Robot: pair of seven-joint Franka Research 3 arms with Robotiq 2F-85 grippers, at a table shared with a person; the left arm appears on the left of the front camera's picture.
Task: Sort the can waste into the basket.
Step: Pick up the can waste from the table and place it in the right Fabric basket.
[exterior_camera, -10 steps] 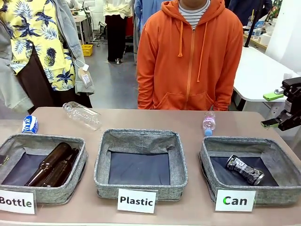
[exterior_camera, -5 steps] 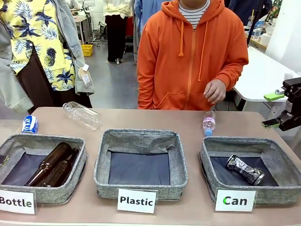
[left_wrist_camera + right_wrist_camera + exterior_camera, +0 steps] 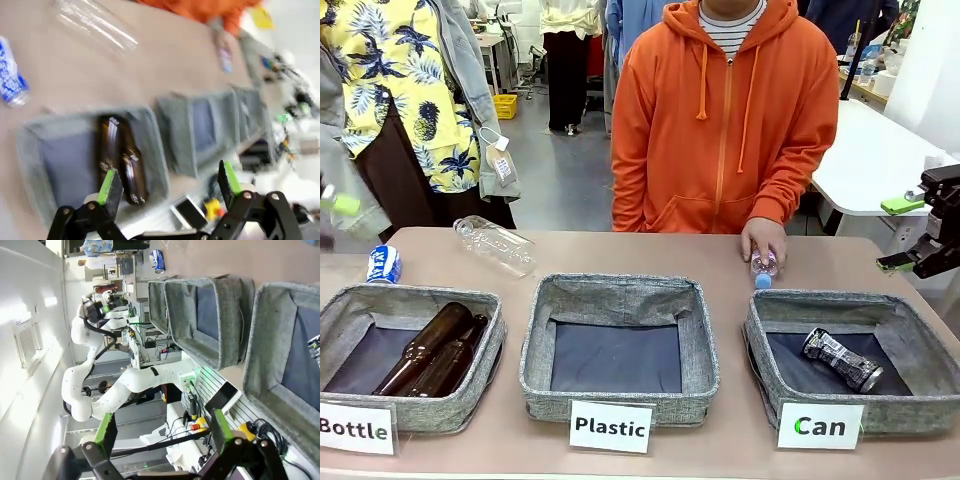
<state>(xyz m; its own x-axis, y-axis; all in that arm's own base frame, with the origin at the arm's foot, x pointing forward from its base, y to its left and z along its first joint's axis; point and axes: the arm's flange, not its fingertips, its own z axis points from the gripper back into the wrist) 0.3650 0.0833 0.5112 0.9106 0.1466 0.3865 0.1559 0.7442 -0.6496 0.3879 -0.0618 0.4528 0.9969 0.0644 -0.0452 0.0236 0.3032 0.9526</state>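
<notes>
At the left edge of the table (image 3: 650, 255) the left gripper (image 3: 167, 177), jaws spread, has just swung in near the blue can (image 3: 383, 264), likely the next pick, while the silver can (image 3: 841, 359) lies in the Can basket (image 3: 820, 300) and the right gripper (image 3: 902, 235) waits, jaws apart.

We are seeing open tabletop (image 3: 650, 255) lying around the blue-and-white can (image 3: 383, 265), the clear plastic bottle (image 3: 495, 245) sitting near on its right. Behind the Can basket (image 3: 830, 300) a person's hand (image 3: 761, 238) is gripping a small bottle (image 3: 763, 268) — crowding the far rim — while the dark can (image 3: 841, 360) is taking up the floor's middle.
</notes>
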